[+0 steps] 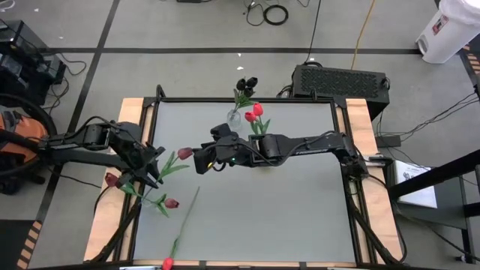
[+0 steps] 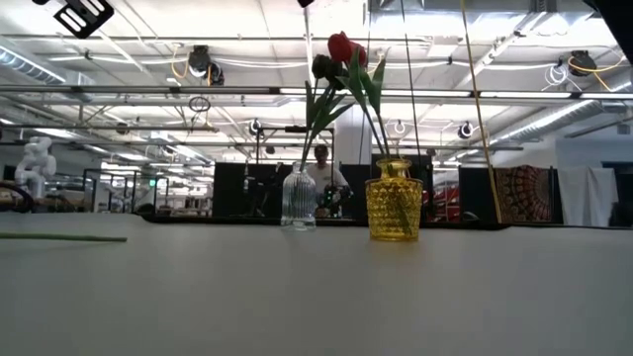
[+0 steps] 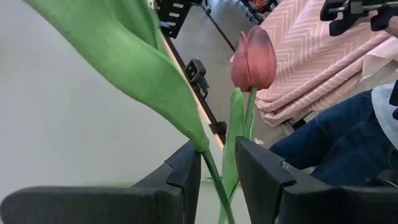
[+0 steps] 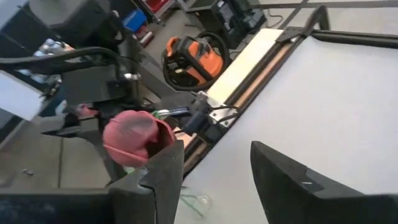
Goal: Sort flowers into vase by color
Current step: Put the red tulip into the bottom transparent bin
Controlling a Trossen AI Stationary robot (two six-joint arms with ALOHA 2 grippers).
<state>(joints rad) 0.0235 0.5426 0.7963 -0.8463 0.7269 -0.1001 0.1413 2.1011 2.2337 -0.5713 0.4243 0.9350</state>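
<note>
Two grippers meet mid-table for a handover, I judge: left gripper (image 3: 217, 171) is part open around the tulip (image 3: 254, 57) stem; right gripper (image 4: 211, 171) stands wide beside its head. You close right, then free left.

You have: matt grey table (image 1: 247, 195); ribbed clear glass vase (image 2: 298, 201); knobbly amber glass vase (image 2: 394, 203); matt black plastic fingers (image 3: 186, 171).
</note>
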